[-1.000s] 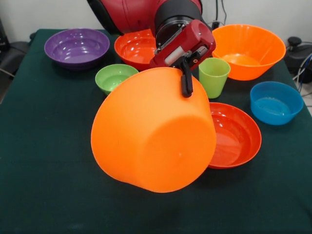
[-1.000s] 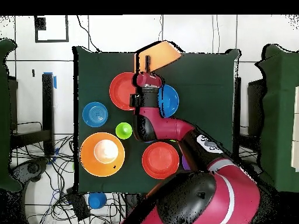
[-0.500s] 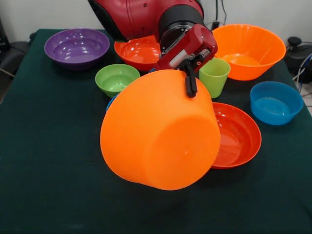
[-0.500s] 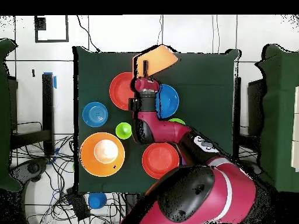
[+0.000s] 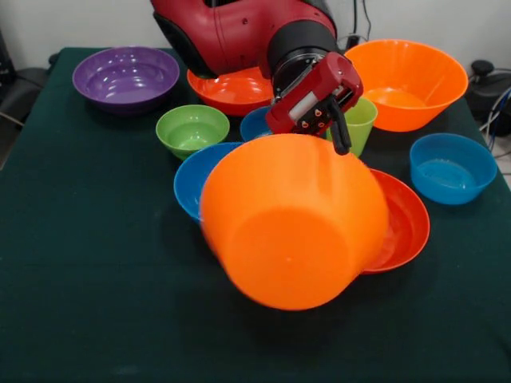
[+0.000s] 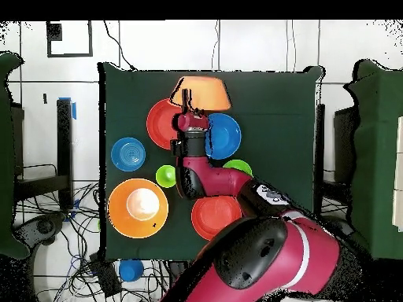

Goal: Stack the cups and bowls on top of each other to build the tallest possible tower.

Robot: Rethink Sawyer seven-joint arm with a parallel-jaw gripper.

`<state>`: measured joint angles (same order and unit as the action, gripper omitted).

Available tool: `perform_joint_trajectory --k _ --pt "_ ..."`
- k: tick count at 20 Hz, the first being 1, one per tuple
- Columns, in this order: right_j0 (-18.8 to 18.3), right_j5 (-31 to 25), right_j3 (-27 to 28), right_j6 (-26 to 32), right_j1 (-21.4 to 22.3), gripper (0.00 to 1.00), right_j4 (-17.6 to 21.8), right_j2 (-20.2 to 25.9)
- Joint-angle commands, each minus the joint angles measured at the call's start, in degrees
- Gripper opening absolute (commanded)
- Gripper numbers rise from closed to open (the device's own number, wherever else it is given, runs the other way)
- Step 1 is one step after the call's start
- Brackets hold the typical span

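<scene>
My gripper (image 5: 342, 142) is shut on the rim of a big orange bowl (image 5: 291, 231), with one black finger lying outside the wall. The bowl hangs tilted above the table, its bottom facing the front camera; from overhead, the gripper (image 6: 186, 99) and bowl (image 6: 206, 93) are near the table's far edge. A blue bowl (image 5: 194, 181) sits left of it, and a red-orange bowl (image 5: 406, 223) is partly covered on the right. The lime-green cup (image 5: 361, 120) stands upright behind my wrist. No stacked tower shows.
Also on the green cloth are a second big orange bowl (image 5: 407, 80), a blue bowl (image 5: 453, 167), a small green bowl (image 5: 192, 129), a purple bowl (image 5: 126, 76) and a red-orange bowl (image 5: 231, 88) behind my arm. A bit of blue rim (image 5: 257, 124) shows under my wrist.
The held orange bowl has swung to the right in the front view and turned its bottom more toward the camera. This uncovered the blue bowl on its left and covered more of the red-orange bowl.
</scene>
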<state>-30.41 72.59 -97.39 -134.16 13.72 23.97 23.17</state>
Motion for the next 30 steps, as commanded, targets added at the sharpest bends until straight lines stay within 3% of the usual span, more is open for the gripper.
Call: perform_joint_trajectory --k 1,8,9,15,24,30 --pt "-0.1 1.7 5.7 -13.2 -2.3 1.00 4.7 2.7" --pt "-0.3 2.2 6.0 -12.7 -2.6 1.00 4.8 2.7" --pt "-0.3 2.4 6.1 -12.5 -2.6 0.00 4.7 2.7" --pt "-0.1 2.3 6.1 -11.4 -1.9 0.00 4.2 2.3" --pt "-0.3 -0.8 6.7 -8.6 5.1 0.00 2.5 1.4" --pt "0.8 0.7 14.4 -8.0 0.9 0.00 3.1 1.3"
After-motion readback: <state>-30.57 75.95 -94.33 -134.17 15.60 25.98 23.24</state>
